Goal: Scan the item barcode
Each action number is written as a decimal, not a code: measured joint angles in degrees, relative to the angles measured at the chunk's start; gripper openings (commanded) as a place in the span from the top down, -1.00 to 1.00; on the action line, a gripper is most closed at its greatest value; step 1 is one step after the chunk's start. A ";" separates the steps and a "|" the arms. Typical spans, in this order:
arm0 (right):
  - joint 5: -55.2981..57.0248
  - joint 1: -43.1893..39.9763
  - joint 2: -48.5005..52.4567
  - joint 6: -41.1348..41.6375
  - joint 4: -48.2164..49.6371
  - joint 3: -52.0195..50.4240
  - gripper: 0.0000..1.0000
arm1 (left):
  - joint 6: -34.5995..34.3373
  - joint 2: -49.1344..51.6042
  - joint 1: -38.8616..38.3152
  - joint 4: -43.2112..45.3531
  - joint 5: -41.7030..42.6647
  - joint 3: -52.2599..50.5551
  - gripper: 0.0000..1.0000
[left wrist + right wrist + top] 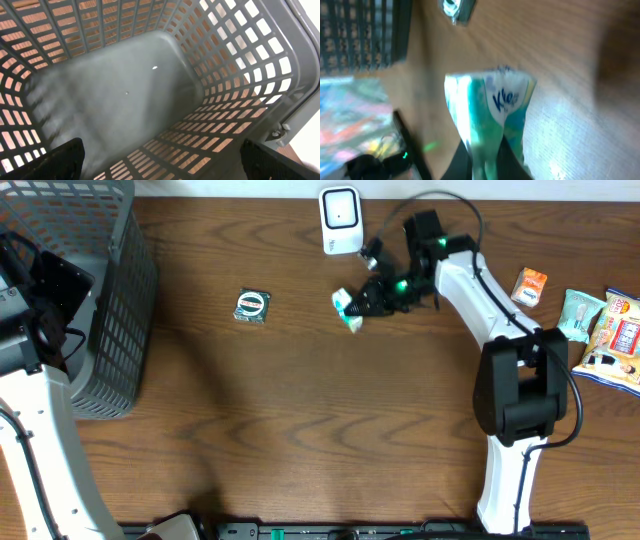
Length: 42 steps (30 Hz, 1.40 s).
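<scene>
- Just short of the scanner (pixel 340 220), on the side towards the robot, the right gripper (pixel 370 298) is seen clamped tight on a green-and-white tissue pack (pixel 347 309).
- In the right wrist view the pack (pixel 490 115) is pinched at one end between the fingers, and the rest of it is thrust out ahead of them.
- The pack is placed almost straight in front of the scanner, near it but apart from it, with bare wood between the two.
- Its long axis is laid slantwise to the scanner, not squared to the window. Where the barcode sits cannot be told.
- The coming move is judged to turn on this: the pack would have to be carried the short way towards the scanner and turned until the coded face is presented to the window.
- The right arm is by far the nearer to the scanner.
- The left gripper (pixel 160 167), well away to the scanner's left, is held wide open and empty over the basket (pixel 225 75).
</scene>
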 measured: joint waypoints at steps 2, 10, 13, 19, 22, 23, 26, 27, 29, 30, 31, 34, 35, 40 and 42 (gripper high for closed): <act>-2.19 -0.94 0.26 0.50 2.67 -4.66 0.97 | 0.00 0.00 0.00 0.00 0.00 0.00 -0.95; 1.86 -4.61 1.01 10.08 11.04 -16.44 0.53 | 0.00 0.00 0.00 -0.02 0.00 0.00 -0.96; 8.41 -6.69 0.55 12.92 9.22 -15.85 0.29 | 0.00 0.02 0.00 -0.02 0.00 0.00 -0.95; 18.45 -11.10 0.44 14.86 -0.31 -8.63 0.23 | 0.00 0.00 0.00 -0.02 0.00 0.00 -0.95; 21.09 -12.20 0.44 14.21 -3.91 -4.15 0.07 | 0.00 0.00 0.00 0.00 0.00 0.00 -0.96; 21.35 -12.13 0.42 13.57 -4.94 -2.80 0.03 | 0.00 0.02 0.00 -0.02 0.00 0.00 -0.95; 21.57 -10.56 0.15 11.13 -6.75 -1.31 -0.03 | 0.00 0.00 0.00 -0.02 0.00 0.00 -0.96; 21.64 -9.68 0.13 10.69 -6.88 -1.33 -0.03 | 0.00 0.02 0.00 -0.02 0.00 0.00 -0.96; 21.94 -7.45 0.13 9.88 -6.23 -1.64 -0.01 | 0.00 0.00 0.00 -0.02 0.02 0.00 -0.95; 21.99 -6.16 0.13 9.64 -5.70 -1.90 0.01 | 0.00 0.00 0.00 -0.02 0.00 0.00 -0.95; 22.01 -4.79 0.13 9.42 -4.96 -2.19 0.01 | 0.00 0.00 0.00 -0.02 0.00 0.00 -0.96; 22.12 -1.07 0.13 9.46 -2.16 -3.10 0.02 | 0.00 0.00 0.00 -0.02 0.00 0.00 -0.96; 22.34 -0.13 0.13 9.62 -1.51 -3.30 0.02 | 0.00 0.00 0.00 -0.02 0.00 0.00 -0.96; 24.00 3.21 0.13 10.84 -0.11 -3.76 0.03 | 0.00 0.00 0.00 -0.02 0.00 0.00 -0.95; 25.51 3.85 0.13 11.41 -0.07 -3.91 0.05 | 0.00 0.00 0.00 -0.02 0.00 0.00 -0.95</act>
